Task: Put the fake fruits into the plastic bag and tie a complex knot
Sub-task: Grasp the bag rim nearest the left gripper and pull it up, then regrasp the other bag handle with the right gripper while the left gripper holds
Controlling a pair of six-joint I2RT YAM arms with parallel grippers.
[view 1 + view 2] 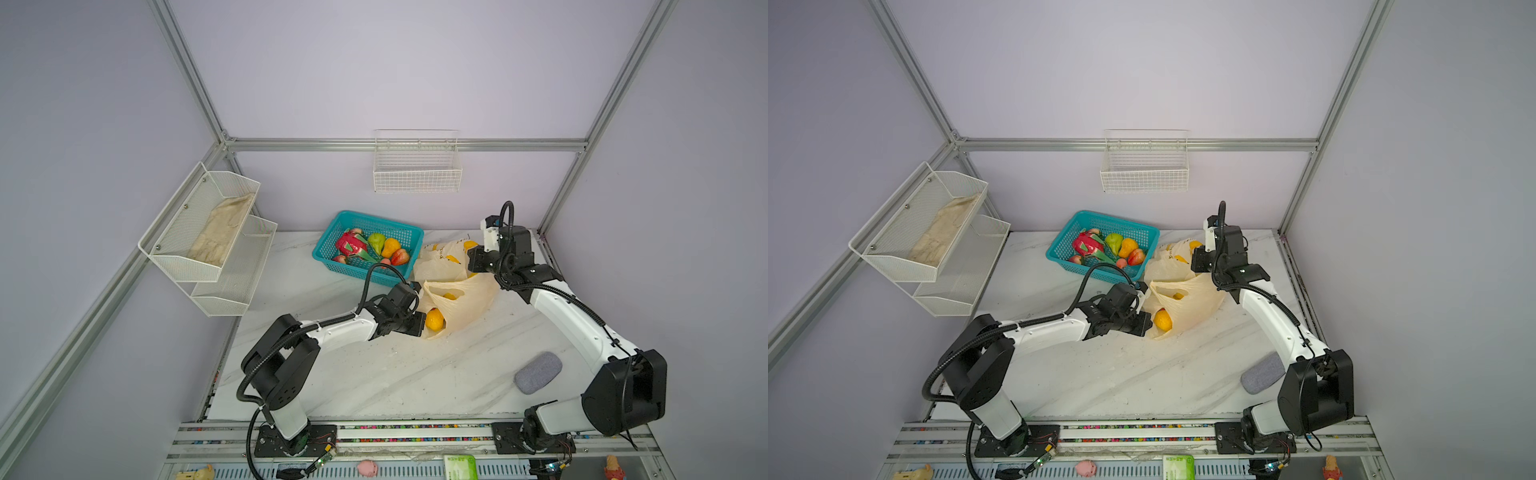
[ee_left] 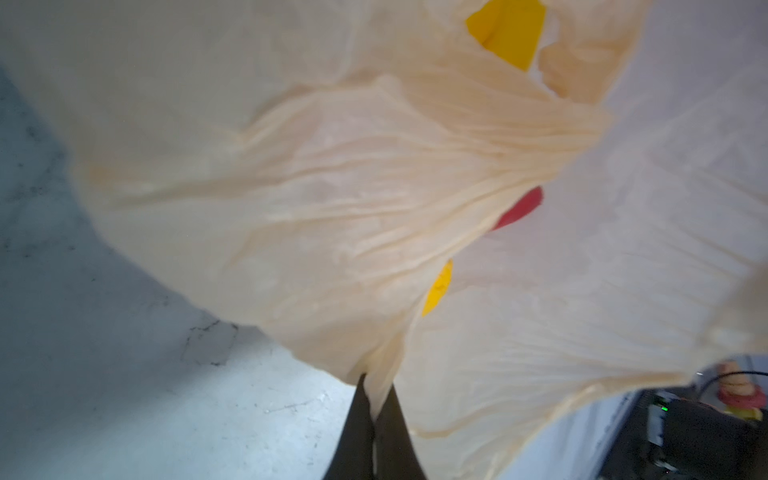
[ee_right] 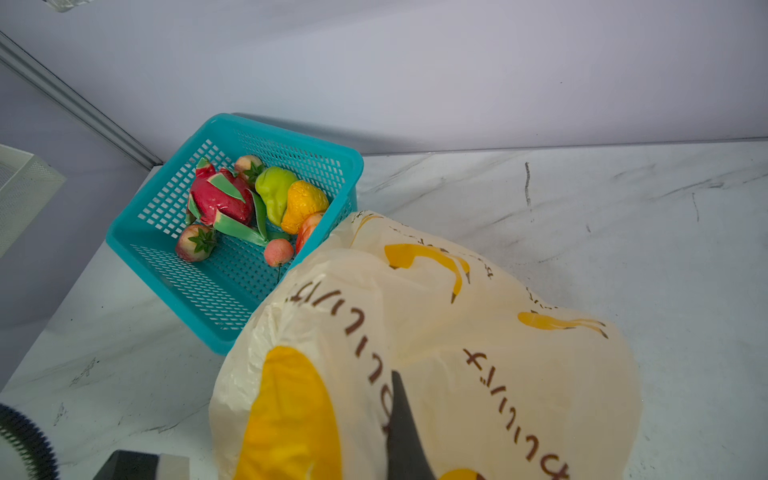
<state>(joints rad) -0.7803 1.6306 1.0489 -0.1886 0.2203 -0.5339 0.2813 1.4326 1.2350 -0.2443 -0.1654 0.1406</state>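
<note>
The plastic bag [image 1: 457, 291] [image 1: 1187, 299] is held up over the marble table, its mouth held between both grippers. My left gripper [image 1: 423, 309] [image 2: 376, 382] is shut on a pinch of the plastic bag [image 2: 332, 187] at its near-left rim. My right gripper [image 1: 467, 270] [image 3: 397, 386] is shut on the plastic bag [image 3: 457, 332] at the far side; only one finger shows. A yellow-orange fruit [image 1: 434, 319] [image 1: 1163, 321] sits inside. The dragon fruit [image 1: 351, 245] [image 3: 224, 199], green pear [image 3: 276, 195], orange pear [image 3: 303, 203] and a strawberry [image 3: 195, 243] lie in the teal basket [image 1: 365, 216] [image 3: 291, 129].
The teal basket touches the bag's far-left side. A grey oval pad [image 1: 538, 372] lies near the right arm's base. A white mesh shelf [image 1: 232, 291] with a beige cloth hangs on the left wall. A wire basket [image 1: 417, 166] hangs on the back wall.
</note>
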